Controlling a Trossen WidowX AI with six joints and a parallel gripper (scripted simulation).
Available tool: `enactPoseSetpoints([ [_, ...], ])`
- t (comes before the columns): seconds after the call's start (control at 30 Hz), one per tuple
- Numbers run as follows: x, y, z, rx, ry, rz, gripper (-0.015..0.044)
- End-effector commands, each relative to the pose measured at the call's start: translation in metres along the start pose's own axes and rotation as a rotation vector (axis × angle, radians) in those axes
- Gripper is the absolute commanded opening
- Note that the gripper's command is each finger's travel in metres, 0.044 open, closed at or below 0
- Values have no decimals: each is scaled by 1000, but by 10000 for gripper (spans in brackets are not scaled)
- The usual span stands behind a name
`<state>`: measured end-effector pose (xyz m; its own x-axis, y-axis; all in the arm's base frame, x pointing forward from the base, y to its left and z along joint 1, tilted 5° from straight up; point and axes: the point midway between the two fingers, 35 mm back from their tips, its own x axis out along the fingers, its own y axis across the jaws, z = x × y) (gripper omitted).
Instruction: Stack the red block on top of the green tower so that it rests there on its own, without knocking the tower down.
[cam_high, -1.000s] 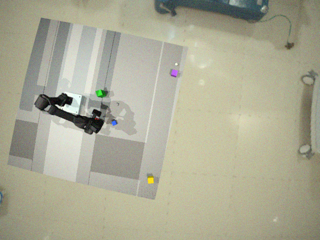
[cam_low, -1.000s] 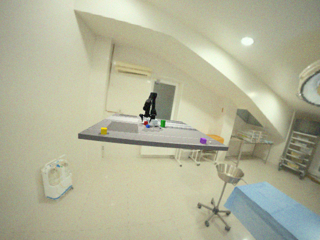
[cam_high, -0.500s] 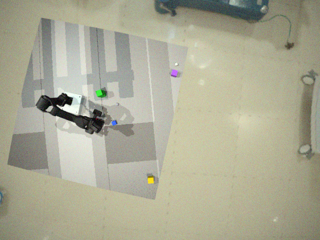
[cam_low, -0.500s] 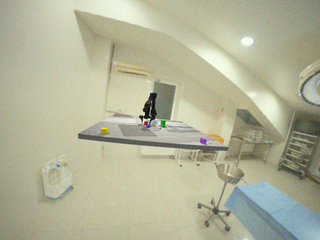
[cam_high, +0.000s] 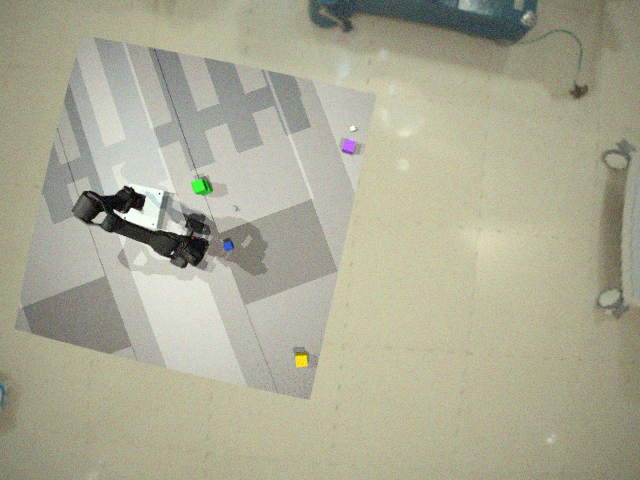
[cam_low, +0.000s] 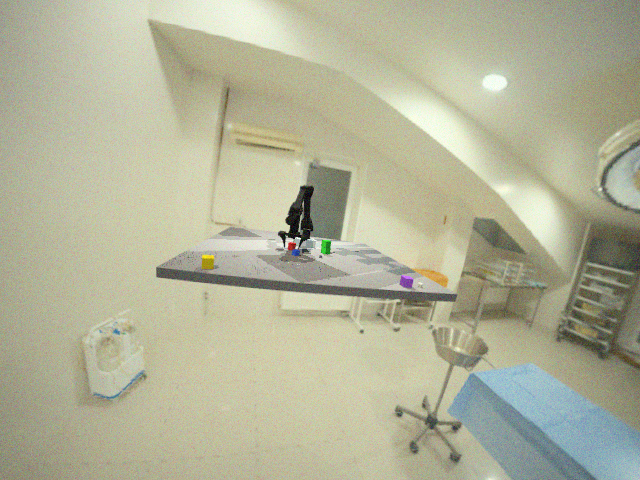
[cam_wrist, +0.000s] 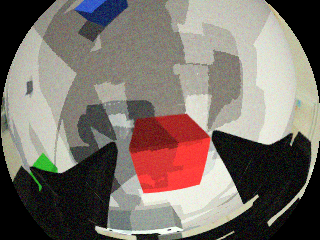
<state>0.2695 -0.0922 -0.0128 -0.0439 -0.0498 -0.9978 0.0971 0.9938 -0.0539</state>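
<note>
Two dark fingers of the gripper stand spread wide with nothing between them held — in the wrist view the red block sits on the counter in the gap between the fingers, lying free, with light surface visible on both of its sides. The block looks slightly turned, one corner towards the camera. In the exterior view the gripper hangs low over the red block, the arm rising steeply behind it. From above, the arm covers the red block almost wholly; only a tiny red speck shows at the wrist.

Just beyond the gripper lies a blue block, near but apart from the red one; the wrist view shows it at the upper left. The green tower stands upright, well apart from the gripper, near the arm's white base plate; it reads as taller than the single blocks in the exterior view, and a green sliver shows at the wrist view's left edge.

Farther out — a yellow block near one corner of the counter, and a purple block near another, with a small white object just beside it.
</note>
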Motion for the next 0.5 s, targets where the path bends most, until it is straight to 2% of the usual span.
enactPoseSetpoints([
  [0.0, 0, 1, -1, 0, 0, 0, 414],
  [0.3, 0, 1, -1, 0, 0, 0, 177],
  [0.47, 0, 1, -1, 0, 0, 0, 144],
])
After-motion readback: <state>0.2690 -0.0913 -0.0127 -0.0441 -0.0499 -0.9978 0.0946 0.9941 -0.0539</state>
